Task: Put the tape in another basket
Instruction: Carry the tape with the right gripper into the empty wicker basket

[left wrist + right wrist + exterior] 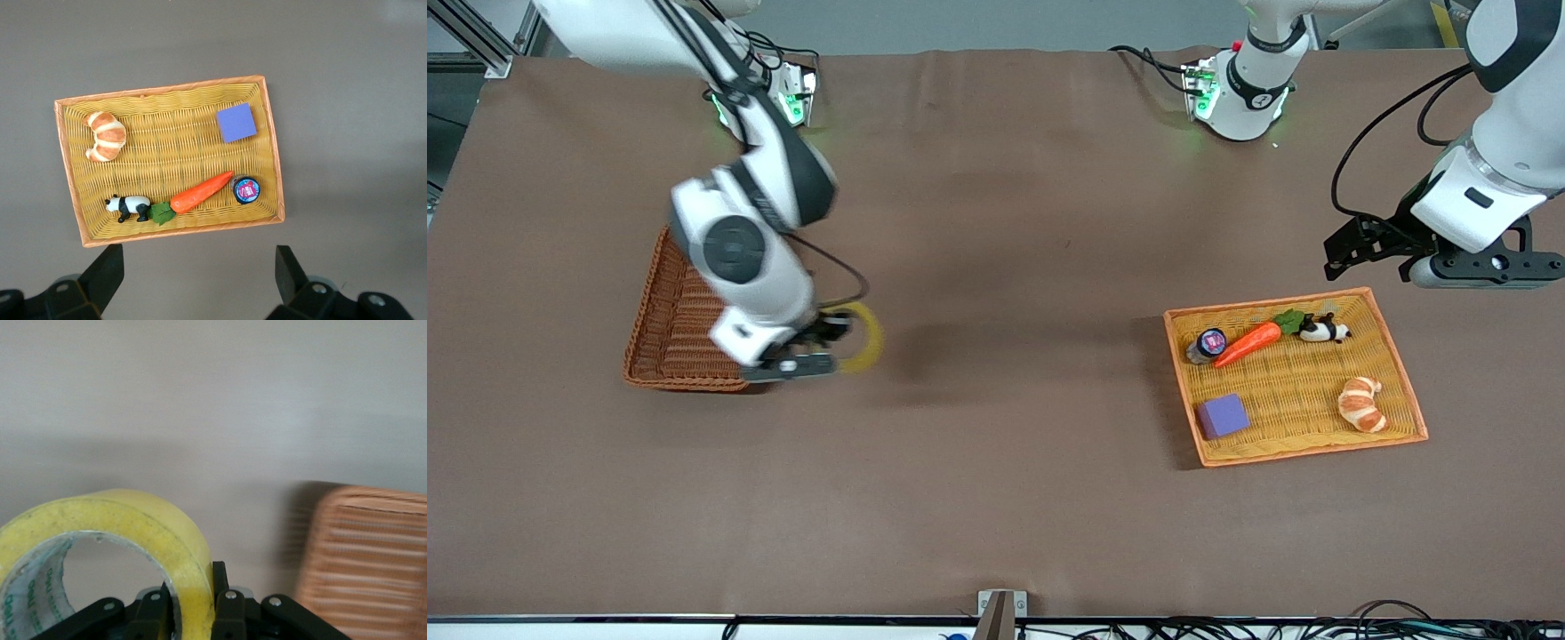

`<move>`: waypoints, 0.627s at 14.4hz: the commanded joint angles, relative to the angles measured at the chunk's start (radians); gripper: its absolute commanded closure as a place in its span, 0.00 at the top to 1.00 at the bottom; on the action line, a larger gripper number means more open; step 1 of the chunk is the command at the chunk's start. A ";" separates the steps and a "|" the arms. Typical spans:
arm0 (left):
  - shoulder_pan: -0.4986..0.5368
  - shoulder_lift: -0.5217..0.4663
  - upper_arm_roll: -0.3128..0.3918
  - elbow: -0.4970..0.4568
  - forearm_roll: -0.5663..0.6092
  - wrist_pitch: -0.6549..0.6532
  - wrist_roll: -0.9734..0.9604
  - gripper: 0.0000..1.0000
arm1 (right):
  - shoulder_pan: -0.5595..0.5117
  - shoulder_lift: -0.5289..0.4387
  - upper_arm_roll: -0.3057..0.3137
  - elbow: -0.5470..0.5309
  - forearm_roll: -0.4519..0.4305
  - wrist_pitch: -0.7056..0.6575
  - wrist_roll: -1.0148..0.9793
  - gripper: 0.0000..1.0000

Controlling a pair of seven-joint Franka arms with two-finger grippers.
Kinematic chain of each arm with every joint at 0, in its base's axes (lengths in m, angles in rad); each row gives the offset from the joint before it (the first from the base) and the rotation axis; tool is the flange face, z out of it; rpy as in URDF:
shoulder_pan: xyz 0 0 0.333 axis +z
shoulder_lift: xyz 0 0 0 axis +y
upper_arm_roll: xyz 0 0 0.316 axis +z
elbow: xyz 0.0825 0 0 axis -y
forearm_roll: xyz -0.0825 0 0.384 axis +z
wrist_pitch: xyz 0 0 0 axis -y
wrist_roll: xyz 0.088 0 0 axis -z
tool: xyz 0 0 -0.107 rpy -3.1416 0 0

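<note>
- The worktop (996, 498) is covered with a brown cloth and carries two woven containers, well apart from each other.
- The yellow tray (1403, 373) with an orange rim lies toward the left arm's end.
- The basket (671, 329), reddish-brown wicker, sits toward the right arm's end, partly hidden under the right arm in the front view.
- The right hand (818, 342) is up in the air over the bare worktop just beside the basket's edge, its fingers (225, 613) closed on the wall of the tape (864, 338), one finger inside the ring and one outside.
- The left hand (200, 273) waits above the worktop beside the yellow tray, its fingers spread wide with nothing between them.
- The tape is a yellowish ring held flat, off the worktop and outside both containers.
- In the yellow tray lie a croissant (1362, 404), an orange carrot (1249, 344) with green leaves, a purple block (1222, 415), a panda figure (1323, 330) and a dark-capped jar (1209, 343) touching the carrot's tip.
</note>
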 commanded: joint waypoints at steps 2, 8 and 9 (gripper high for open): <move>-0.012 -0.016 0.030 -0.011 -0.011 0.007 0.026 1.00 | -0.001 -0.166 -0.207 -0.179 0.079 -0.012 -0.334 0.00; -0.037 -0.003 0.085 0.005 -0.003 0.012 0.067 1.00 | -0.001 -0.273 -0.435 -0.520 0.081 0.338 -0.642 0.00; -0.035 -0.003 0.085 0.005 -0.003 0.012 0.067 1.00 | -0.001 -0.270 -0.461 -0.561 0.081 0.400 -0.672 0.01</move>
